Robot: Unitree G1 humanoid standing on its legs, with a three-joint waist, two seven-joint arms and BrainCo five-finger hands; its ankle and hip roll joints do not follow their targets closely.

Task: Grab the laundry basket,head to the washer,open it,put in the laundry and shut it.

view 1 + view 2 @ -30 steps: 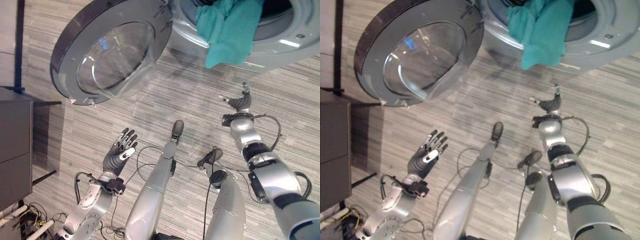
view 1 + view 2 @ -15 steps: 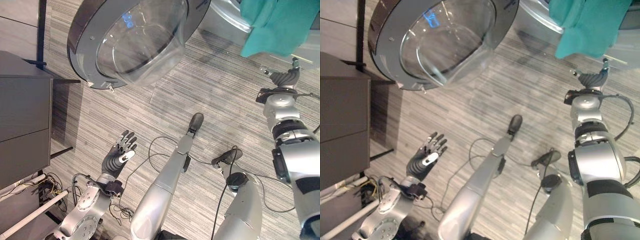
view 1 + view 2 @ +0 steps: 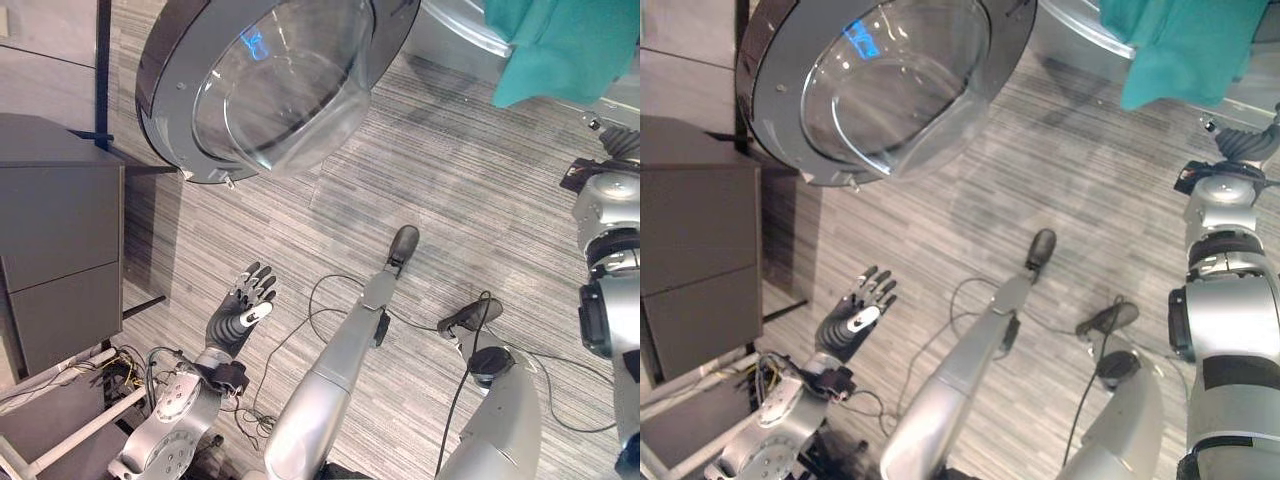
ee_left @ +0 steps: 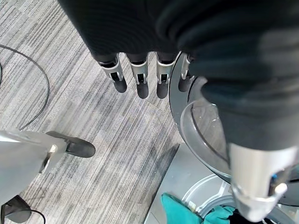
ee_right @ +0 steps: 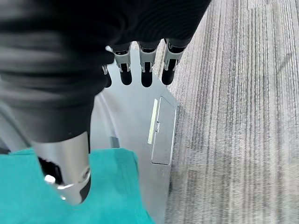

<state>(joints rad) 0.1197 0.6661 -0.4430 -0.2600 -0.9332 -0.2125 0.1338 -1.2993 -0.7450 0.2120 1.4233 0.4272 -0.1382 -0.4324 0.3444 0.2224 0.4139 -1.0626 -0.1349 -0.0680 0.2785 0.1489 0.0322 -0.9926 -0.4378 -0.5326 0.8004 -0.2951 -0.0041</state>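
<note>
Washer [image 3: 470, 25] front sits at one o'clock, its round glass door [image 3: 270, 80] swung wide toward eleven o'clock over the striped floor [image 3: 450, 190]; teal laundry [image 3: 560, 50] drapes out of the drum mouth and hangs over its rim; dark cabinet [image 3: 60, 260] stands at nine o'clock; left hand [image 3: 240, 312], at seven o'clock, has straight spread fingers, empty; right hand [image 5: 140, 70], at three o'clock just under the cloth, fingers straight, holding nothing

L arm reaching fwd low, left hand [image 3: 243, 309] holding empty w/ fingers [image 4: 141, 84] straight & spread, R arm stretching out at far right, right hand [image 5: 70, 154] hanging empty, fingers [image 5: 146, 70] straight
</note>
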